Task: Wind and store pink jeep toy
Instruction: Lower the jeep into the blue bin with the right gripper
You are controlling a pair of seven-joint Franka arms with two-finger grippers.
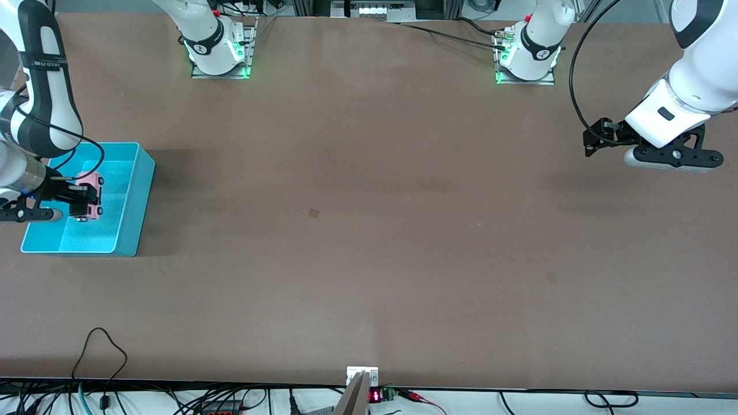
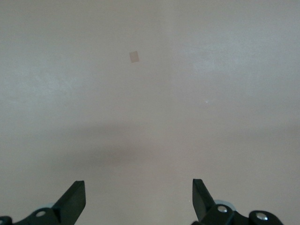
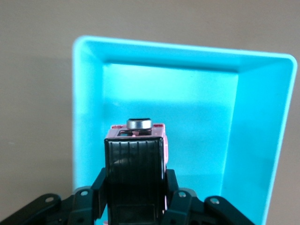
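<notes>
Front view: right gripper [image 1: 86,199] clamped on the pink jeep toy [image 1: 91,197], held over the open turquoise bin [image 1: 131,204] that sits at the table [image 1: 369,242] edge toward the right arm's end; held above the tub's floor rather than resting on it, apparently so a release drops the toy inside (storing looks like the step in hand). Same view: left gripper [image 1: 599,138] up over bare table toward the left arm's end, well apart from the bin, waiting clear of the work. Left wrist view: fingertips [image 2: 75,197] spread wide with nothing between them, only brown tabletop and a small pale patch [image 2: 134,56] below. Right wrist view: toy [image 3: 136,154] pinched by its sides between the fingers [image 3: 101,187], black roof section facing the camera, a round silver-rimmed part [image 3: 139,123] at its outer end, bin walls [image 3: 255,140] framing it, so placed squarely over the opening and not the rim.
</notes>
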